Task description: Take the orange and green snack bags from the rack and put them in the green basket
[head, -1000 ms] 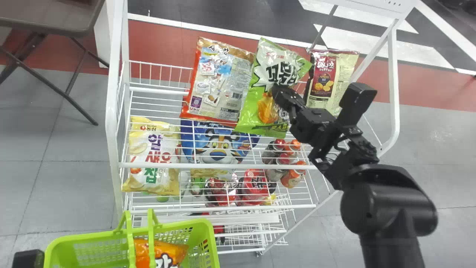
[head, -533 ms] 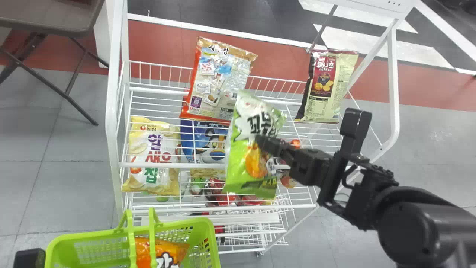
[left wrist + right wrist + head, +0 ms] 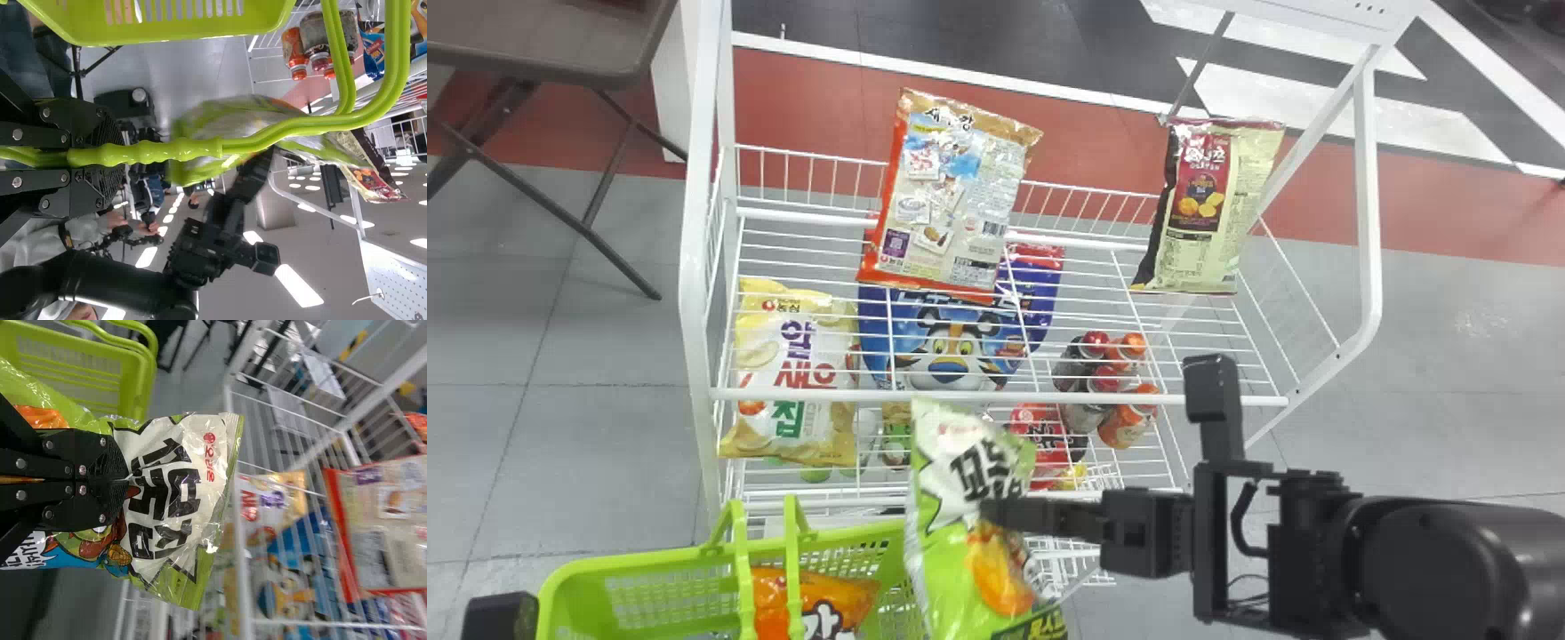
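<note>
At the green basket [image 3: 649, 562], handles [image 3: 740, 569] over orange bag [image 3: 831, 597], rack [image 3: 1138, 399] beyond

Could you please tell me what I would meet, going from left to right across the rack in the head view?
Yellow snack bag → red-edged snack bag → cluster of bottles → cream-and-maroon snack bag.

The head view's bottom edge cuts off the green basket [image 3: 636, 565] and the blurred green snack bag [image 3: 951, 569]
</note>
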Robot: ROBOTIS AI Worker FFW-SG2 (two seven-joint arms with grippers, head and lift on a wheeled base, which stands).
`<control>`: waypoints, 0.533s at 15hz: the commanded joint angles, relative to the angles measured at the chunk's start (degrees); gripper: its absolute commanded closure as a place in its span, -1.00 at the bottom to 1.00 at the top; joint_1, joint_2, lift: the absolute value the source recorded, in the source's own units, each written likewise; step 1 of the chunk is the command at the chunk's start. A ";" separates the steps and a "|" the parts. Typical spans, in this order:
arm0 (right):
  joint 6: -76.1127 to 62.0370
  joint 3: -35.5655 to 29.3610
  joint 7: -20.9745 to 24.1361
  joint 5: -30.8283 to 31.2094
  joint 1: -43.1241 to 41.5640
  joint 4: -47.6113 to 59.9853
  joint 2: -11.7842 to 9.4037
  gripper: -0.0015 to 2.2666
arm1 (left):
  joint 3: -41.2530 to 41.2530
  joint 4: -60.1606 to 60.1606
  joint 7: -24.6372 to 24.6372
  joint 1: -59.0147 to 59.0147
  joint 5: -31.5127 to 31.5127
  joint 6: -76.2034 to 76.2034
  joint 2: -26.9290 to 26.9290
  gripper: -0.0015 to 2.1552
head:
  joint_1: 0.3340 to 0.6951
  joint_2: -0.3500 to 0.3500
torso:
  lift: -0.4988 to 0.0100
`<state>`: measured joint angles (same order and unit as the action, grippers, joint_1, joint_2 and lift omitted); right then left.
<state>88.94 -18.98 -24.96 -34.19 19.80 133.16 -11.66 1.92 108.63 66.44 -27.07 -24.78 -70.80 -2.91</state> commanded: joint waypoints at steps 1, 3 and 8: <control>1.14 4.30 0.08 2.63 0.51 -0.10 -0.47 0.78 | -0.16 0.00 -0.08 0.00 0.00 0.00 -0.08 0.99 | 1.00 -1.00 | 0.96; 1.14 8.17 0.08 4.83 0.42 -2.12 -0.74 0.78 | -0.25 0.00 -0.08 0.00 0.09 0.00 -0.08 0.99 | 1.00 -1.00 | 0.96; -0.92 14.85 -2.11 5.54 -1.69 -11.96 -1.35 0.78 | -0.16 -0.09 0.27 0.09 0.00 0.35 -0.08 0.99 | 1.00 -1.00 | 0.96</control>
<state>89.25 -5.43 -26.90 -28.68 18.58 123.47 -13.00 1.72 108.61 66.71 -26.98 -24.76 -70.58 -2.99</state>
